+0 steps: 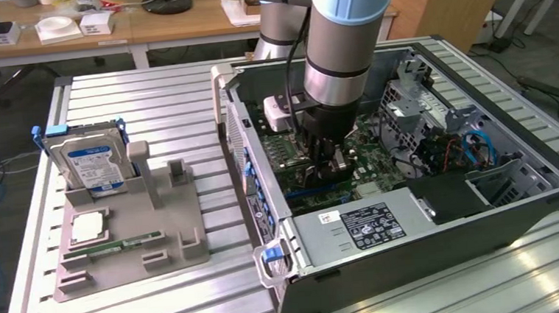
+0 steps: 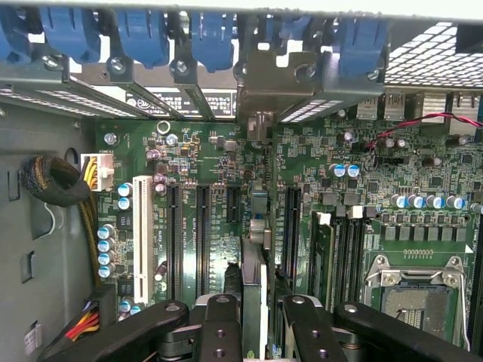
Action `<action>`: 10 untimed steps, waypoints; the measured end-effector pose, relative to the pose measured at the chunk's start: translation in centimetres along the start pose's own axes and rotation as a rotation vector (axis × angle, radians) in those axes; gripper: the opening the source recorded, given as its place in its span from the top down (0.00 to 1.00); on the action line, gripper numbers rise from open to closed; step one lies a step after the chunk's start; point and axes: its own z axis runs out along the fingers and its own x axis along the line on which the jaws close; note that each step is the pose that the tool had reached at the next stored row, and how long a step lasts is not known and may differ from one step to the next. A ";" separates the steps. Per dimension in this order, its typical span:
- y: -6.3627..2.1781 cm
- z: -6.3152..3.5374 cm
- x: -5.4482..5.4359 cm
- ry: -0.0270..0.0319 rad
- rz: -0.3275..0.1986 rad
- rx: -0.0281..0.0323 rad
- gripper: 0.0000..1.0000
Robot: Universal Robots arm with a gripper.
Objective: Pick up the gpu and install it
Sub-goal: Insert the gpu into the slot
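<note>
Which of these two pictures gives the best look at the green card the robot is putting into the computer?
The wrist view. There the card stands on edge between the gripper fingers, over the motherboard slots, its metal end bracket at the case's back wall. In the exterior view, the arm and gripper cover nearly all of it inside the computer case.

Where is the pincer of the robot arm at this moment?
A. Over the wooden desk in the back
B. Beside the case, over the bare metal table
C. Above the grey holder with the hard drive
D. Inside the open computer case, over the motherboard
D: in the exterior view the pincer reaches down into the open computer case, just above the green motherboard, well apart from the hard drive.
</note>
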 end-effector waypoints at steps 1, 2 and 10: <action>0.00 0.00 0.0 0.0000 0.000 0.0000 0.74; 0.00 0.02 0.0 0.0001 0.000 0.0000 0.74; 0.01 0.10 0.0 0.0000 0.000 0.0000 0.74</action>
